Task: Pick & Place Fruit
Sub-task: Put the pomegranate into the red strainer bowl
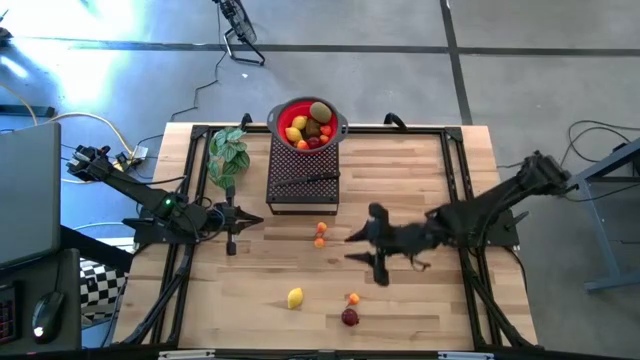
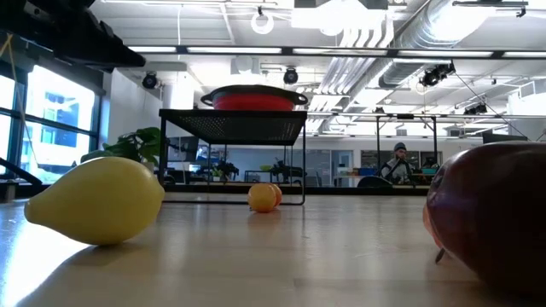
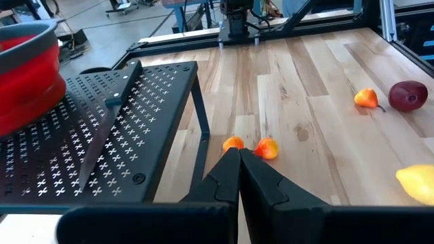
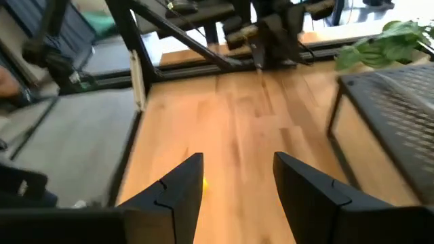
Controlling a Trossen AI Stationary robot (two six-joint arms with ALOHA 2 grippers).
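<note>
Pale wooden table (image 1: pixel 420 300) planks fill the middle of the high view, with grey floor around them. At top centre a red round bowl (image 1: pixel 308 124) already holding several fruits sits on a black perforated metal stand (image 1: pixel 303 178). Loose fruit lies lower down: two small orange fruits (image 1: pixel 320 234) just below the stand, a yellow lemon (image 1: pixel 295 297) at lower centre, and to its right a tiny orange fruit (image 1: pixel 353 298) close above a dark red fruit (image 1: pixel 350 317).

Reaching in from the right of the frame, the right hand (image 1: pixel 370 246) hangs over the table's middle, between the orange pair and the lower fruits. Its fingers stand parted with nothing between them, only bare wood showing in its own wrist view. The left hand (image 1: pixel 232 219) waits at the left, beside the stand, fingers pressed together and empty.

This looks like the approach for another pick. Next the right hand must settle over one fruit, lower with its fingers astride it, and close.
</note>
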